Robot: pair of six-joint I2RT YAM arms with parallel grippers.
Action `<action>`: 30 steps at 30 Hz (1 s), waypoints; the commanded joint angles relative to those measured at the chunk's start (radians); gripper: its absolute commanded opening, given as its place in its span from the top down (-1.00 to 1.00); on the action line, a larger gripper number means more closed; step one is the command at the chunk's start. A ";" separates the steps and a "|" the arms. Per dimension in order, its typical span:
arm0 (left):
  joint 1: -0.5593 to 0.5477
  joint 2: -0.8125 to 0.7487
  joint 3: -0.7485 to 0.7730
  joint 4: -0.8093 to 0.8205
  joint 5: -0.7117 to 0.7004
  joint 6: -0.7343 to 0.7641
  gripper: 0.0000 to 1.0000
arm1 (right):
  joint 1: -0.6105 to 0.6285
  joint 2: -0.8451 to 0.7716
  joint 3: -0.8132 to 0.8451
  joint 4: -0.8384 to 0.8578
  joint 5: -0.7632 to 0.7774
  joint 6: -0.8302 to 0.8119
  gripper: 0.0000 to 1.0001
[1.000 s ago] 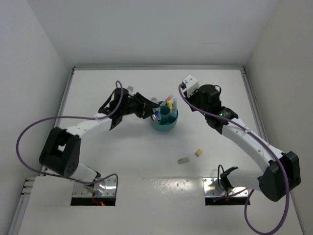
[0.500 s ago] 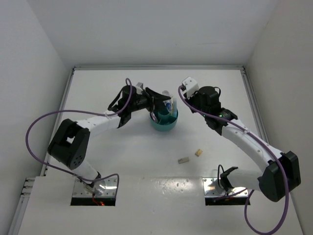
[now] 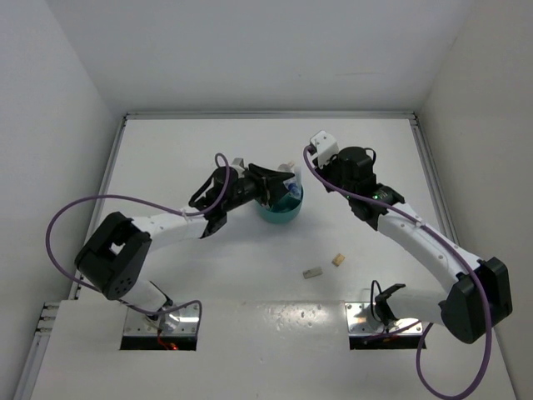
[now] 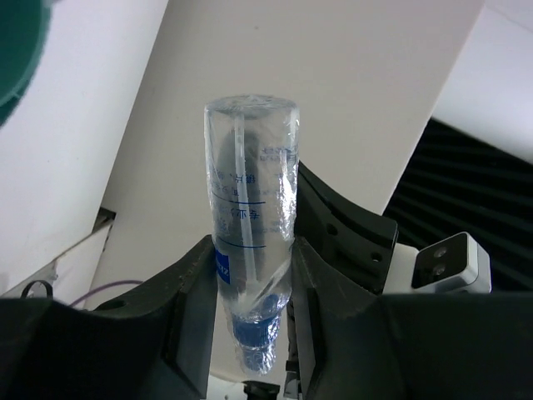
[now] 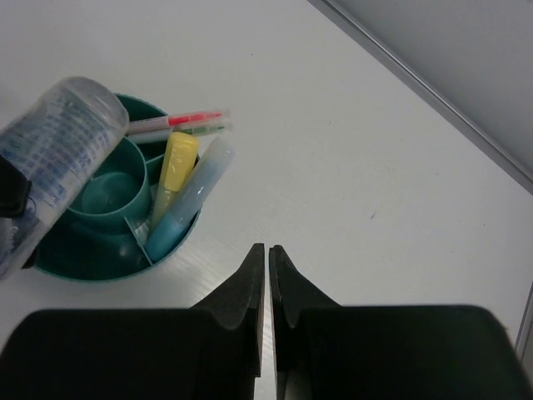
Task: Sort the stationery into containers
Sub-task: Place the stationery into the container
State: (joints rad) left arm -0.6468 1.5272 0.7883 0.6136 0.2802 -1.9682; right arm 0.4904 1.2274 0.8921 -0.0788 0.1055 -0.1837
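Note:
My left gripper (image 4: 252, 250) is shut on a small clear bottle (image 4: 250, 217) with blue print; its blue cap points toward the palm. From above, the left gripper (image 3: 277, 185) hangs over the round teal organiser (image 3: 281, 215). The bottle (image 5: 58, 142) leans over the centre cup of the organiser (image 5: 83, 267). A ring compartment holds a yellow marker (image 5: 176, 167), a mint-and-blue marker (image 5: 190, 200), a pink pen (image 5: 175, 121) and a green pen (image 5: 200, 129). My right gripper (image 5: 266, 247) is shut and empty, to the right of the organiser.
A tan block (image 3: 338, 260) and a grey block (image 3: 312, 272) lie on the white table between the organiser and the arm bases. White walls enclose the table on three sides. The right arm (image 3: 416, 237) stretches along the right half.
My left arm has swung right with the bottle, further over the organiser. The right arm has not moved.

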 commanded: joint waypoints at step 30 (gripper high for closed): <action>-0.048 0.080 -0.141 0.227 -0.118 -0.301 0.98 | -0.001 -0.026 -0.010 0.062 0.013 -0.005 0.92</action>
State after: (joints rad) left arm -0.6861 1.5921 0.6621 0.7517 0.1680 -1.9774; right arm 0.4904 1.2255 0.8818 -0.0605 0.1055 -0.1837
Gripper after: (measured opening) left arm 0.407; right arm 0.043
